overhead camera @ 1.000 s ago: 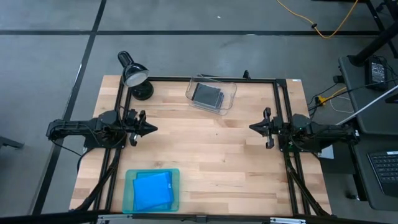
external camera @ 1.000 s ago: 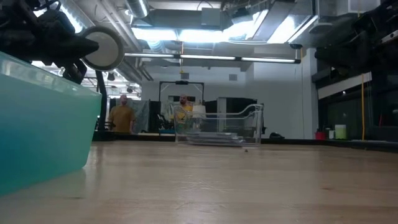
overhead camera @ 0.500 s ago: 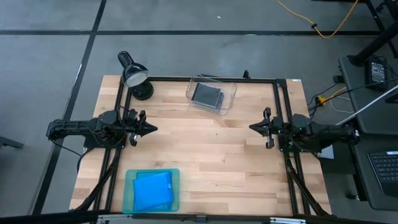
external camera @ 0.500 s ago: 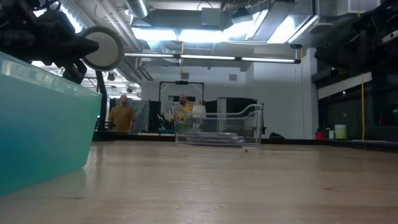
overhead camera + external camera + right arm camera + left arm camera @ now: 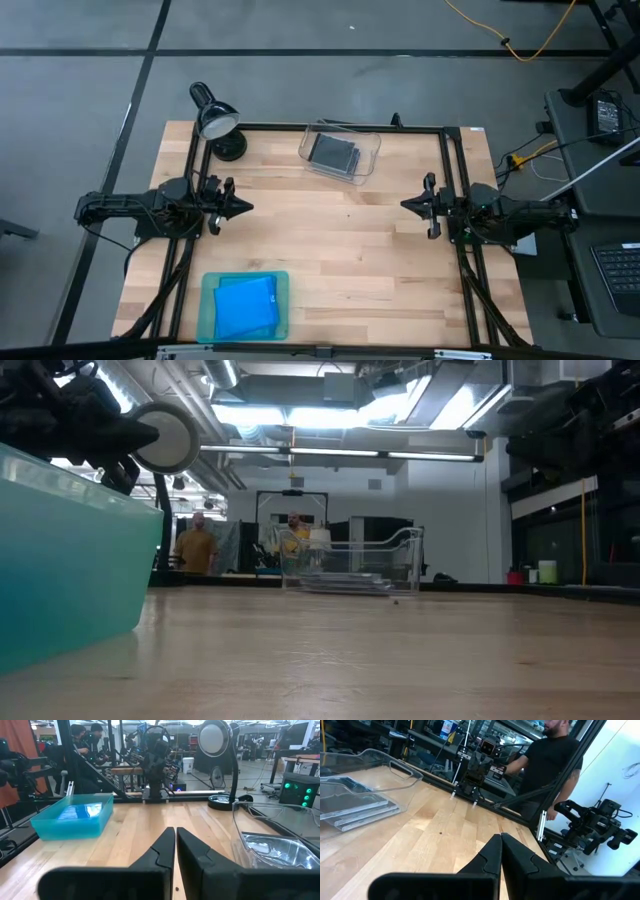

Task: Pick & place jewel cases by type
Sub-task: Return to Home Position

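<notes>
High view suggests the sorting is done: the blue jewel cases (image 5: 246,307) lie in the teal tray (image 5: 207,300) near the left corner of the surface's (image 5: 330,240) near edge. The dark grey jewel cases (image 5: 333,152) sit in the clear bin (image 5: 375,142) midway along the far edge. The left claw (image 5: 246,208) hangs at the left edge and the right claw (image 5: 406,205) at the right edge, each empty with fingers pressed together. The homing step appears to be in hand; the next move likely calls only for the arms to settle.
</notes>
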Tool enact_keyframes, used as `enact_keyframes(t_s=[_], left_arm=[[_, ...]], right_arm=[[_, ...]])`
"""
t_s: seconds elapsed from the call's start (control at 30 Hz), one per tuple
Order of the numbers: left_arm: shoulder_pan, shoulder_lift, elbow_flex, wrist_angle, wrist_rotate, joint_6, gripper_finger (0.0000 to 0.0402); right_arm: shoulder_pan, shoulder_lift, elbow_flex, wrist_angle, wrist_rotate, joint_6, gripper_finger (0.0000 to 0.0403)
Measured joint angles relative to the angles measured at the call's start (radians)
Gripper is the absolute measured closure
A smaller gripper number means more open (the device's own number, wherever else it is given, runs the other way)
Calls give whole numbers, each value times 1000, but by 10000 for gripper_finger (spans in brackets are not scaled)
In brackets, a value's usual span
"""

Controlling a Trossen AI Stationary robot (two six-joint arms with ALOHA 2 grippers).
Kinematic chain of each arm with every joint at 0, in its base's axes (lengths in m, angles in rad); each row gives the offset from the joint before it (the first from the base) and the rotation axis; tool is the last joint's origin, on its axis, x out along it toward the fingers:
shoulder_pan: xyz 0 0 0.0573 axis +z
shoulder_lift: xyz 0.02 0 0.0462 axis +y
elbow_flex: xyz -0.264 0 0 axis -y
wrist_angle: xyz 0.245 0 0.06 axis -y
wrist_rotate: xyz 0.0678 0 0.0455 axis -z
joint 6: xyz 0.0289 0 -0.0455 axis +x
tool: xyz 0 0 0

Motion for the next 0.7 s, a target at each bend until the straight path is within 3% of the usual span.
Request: enact_keyframes(t_s=[0.7], left_arm=[[0,0,0,0,0,0,398]], right_arm=[[0,0,0,0,0,-1,379]])
